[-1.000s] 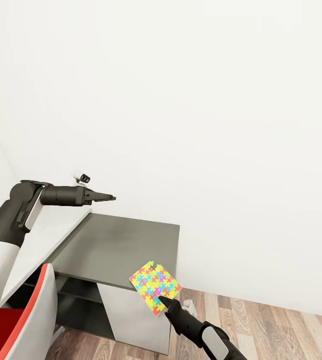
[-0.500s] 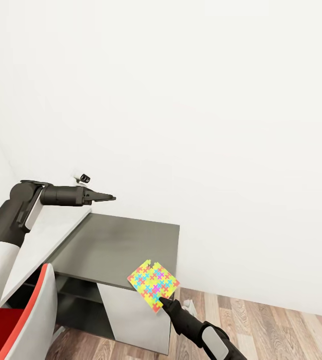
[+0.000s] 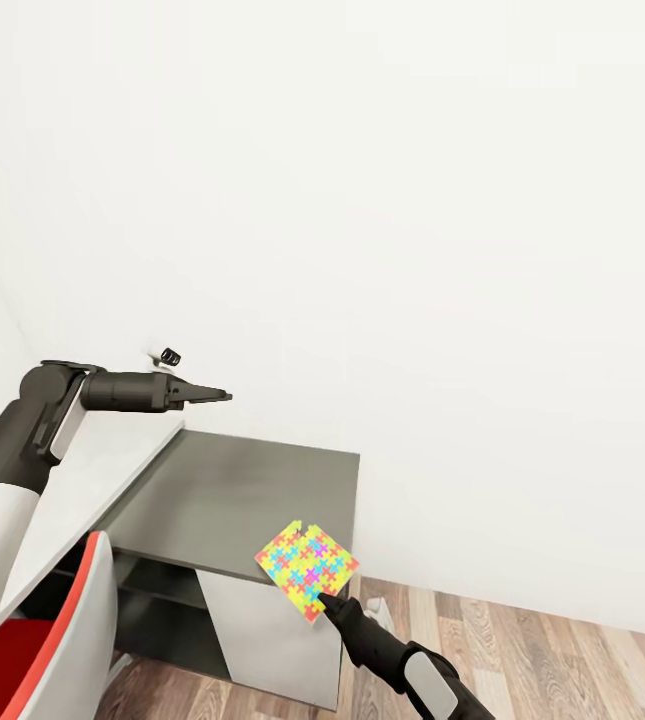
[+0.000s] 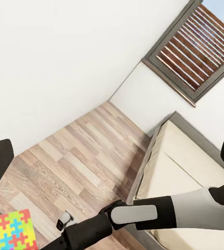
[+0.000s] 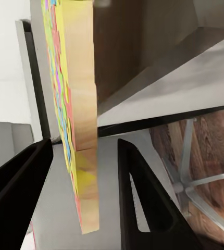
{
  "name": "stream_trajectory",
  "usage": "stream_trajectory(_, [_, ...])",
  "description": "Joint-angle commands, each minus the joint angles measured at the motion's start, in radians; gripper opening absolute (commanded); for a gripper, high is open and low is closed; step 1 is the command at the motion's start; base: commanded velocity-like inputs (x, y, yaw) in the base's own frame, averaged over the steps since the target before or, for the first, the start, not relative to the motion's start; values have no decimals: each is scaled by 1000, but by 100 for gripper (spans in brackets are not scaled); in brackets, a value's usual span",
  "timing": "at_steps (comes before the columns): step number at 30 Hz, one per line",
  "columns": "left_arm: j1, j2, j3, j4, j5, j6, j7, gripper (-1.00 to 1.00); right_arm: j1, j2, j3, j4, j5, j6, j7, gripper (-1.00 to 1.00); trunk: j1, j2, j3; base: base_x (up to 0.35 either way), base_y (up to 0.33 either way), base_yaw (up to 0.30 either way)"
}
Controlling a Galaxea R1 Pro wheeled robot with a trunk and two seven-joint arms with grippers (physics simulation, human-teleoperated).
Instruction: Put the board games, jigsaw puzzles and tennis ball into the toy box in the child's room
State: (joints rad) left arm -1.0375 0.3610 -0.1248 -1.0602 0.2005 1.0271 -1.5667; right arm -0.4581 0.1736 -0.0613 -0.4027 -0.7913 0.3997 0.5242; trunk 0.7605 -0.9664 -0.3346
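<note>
Beyond the left hand (image 3: 224,397), bed (image 4: 185,166).

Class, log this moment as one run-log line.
right tool: holds puzzle | puzzle: above grey desk corner | left tool: empty, raised

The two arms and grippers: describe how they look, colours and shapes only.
Both arms are glossy black tubes with rounded joints and light grey-white panels set into the links. The left gripper tapers into slim, pointed black fingers, with a small black-and-white fitting on top. The right gripper has broad, wedge-shaped black fingers. No cables or markings show.
</note>
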Motion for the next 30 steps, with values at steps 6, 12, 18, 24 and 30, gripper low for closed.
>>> stream_trajectory(6, [-1, 15, 0, 1, 2, 11, -4, 100, -1, 1, -6, -10, -4, 11, 28, -100, -11, 20, 8, 0, 0, 0])
stream_trajectory(12, [-1, 36, 2, 2, 0, 12, -4, 100, -1, -8, -4, -54, -3, 12, 71, -100, -34, 62, 27, 0, 0, 0])
stream_trajectory(18, [-1, 41, 1, 9, -7, 15, -4, 100, 0, -11, -2, -81, -2, 12, 81, -100, -57, 104, 46, 0, 0, 0])
stream_trajectory(24, [-1, 53, -5, 16, -10, 18, -4, 100, 12, -12, 8, -216, -3, 45, 110, -100, -80, 146, 65, 0, 0, 0])
stream_trajectory(30, [9, 84, -10, 18, -9, 19, -4, 100, 13, -14, 34, -316, -2, 115, 160, -100, -103, 188, 83, 0, 0, 0])
